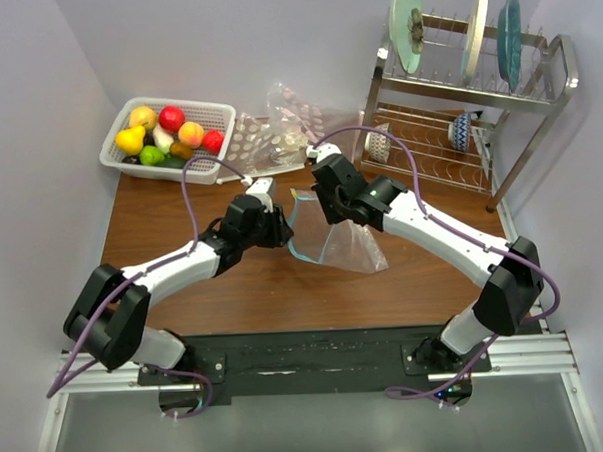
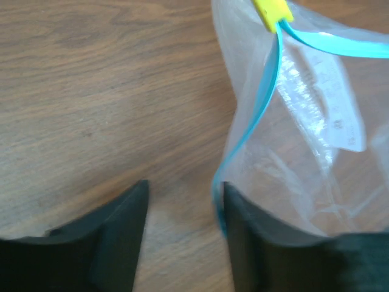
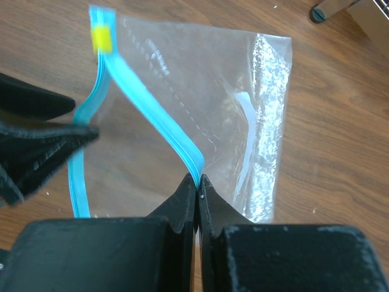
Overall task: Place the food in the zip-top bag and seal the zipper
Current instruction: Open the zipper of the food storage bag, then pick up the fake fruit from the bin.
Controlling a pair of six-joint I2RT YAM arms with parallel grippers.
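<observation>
The zip-top bag [image 1: 347, 246] hangs over the wooden table between my two grippers, its mouth spread open. My right gripper [image 3: 199, 180] is shut on one side of the light-blue zipper [image 3: 152, 112]. A yellow slider [image 3: 101, 39] sits at the strip's far end. My left gripper [image 2: 185, 188] is open and holds nothing. The other side of the zipper [image 2: 261, 103] runs down against the inner face of its right finger [image 2: 234, 207]. The food [image 1: 167, 132], red, yellow, peach and green pieces, sits in the white mesh basket [image 1: 216, 110] at the back left. The bag looks empty.
Crumpled clear dotted bags [image 1: 277, 127] lie behind the grippers, next to the basket. A metal dish rack [image 1: 476, 88] with upright plates and a small cup [image 1: 461, 131] stands at the back right. Walls close in on both sides of the table.
</observation>
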